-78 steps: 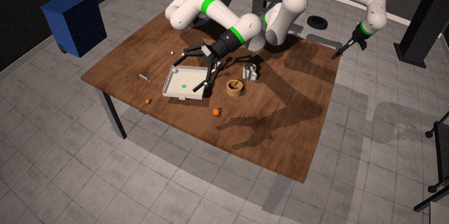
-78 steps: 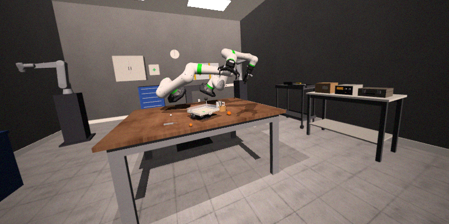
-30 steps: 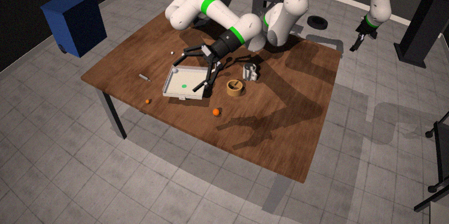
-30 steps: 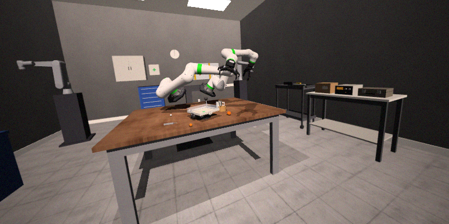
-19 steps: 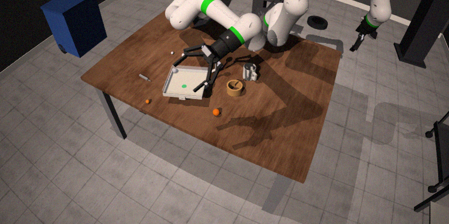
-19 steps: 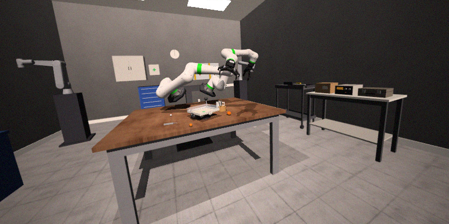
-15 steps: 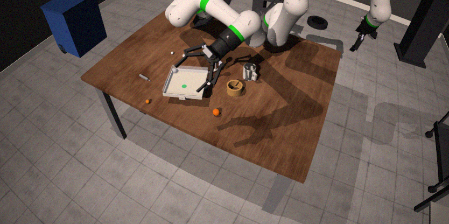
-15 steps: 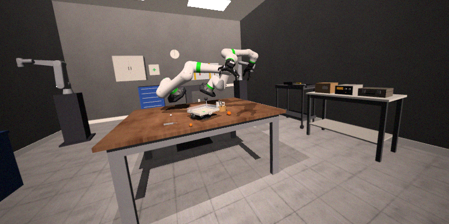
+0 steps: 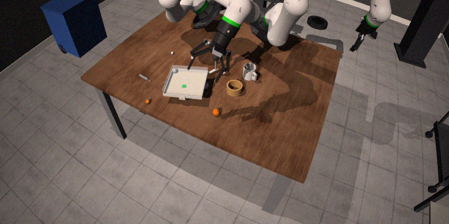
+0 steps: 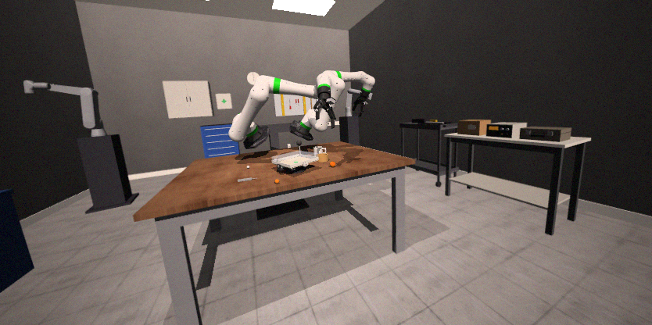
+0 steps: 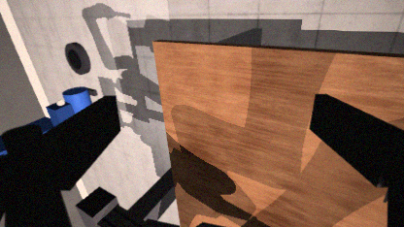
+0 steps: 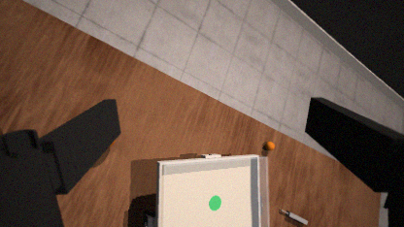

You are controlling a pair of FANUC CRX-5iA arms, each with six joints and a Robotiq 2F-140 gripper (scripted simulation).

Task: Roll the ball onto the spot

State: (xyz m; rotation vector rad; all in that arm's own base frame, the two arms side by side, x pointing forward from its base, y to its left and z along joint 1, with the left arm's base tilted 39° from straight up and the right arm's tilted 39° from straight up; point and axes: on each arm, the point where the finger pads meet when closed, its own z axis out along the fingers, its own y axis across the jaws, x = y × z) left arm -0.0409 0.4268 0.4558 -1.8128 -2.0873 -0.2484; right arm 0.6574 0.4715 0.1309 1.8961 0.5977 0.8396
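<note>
The plate (image 9: pixel 192 97) (image 12: pixel 160 194) is a square, cream-floored tray under a clear lid, raised on a dark base; I cannot tell if it is exactly level. The steel ball (image 9: pixel 175 70) rests in its back left corner in the top view, away from the green printed spot (image 9: pixel 184 86) (image 10: pixel 295 162) (image 12: pixel 215 203). A stalk with a black knob (image 9: pixel 215 57) (image 10: pixel 299 143) stands beside the plate's back right corner. My right gripper (image 9: pixel 204 74) (image 10: pixel 324 122) (image 12: pixel 213 115) is open and empty, above the knob and plate. My left gripper (image 9: pixel 364 42) (image 10: pixel 359 112) (image 11: pixel 215 113) is open and empty, high beyond the table's right end.
A white mug (image 9: pixel 249 72) and a wooden ring-shaped cup (image 9: pixel 234 90) stand right of the plate. Orange balls (image 9: pixel 216 112) (image 9: pixel 147 101) lie toward the front edge. A screwdriver-like tool (image 9: pixel 144 77) (image 12: pixel 296 218) lies left, and a small white ball (image 9: pixel 172 53) behind.
</note>
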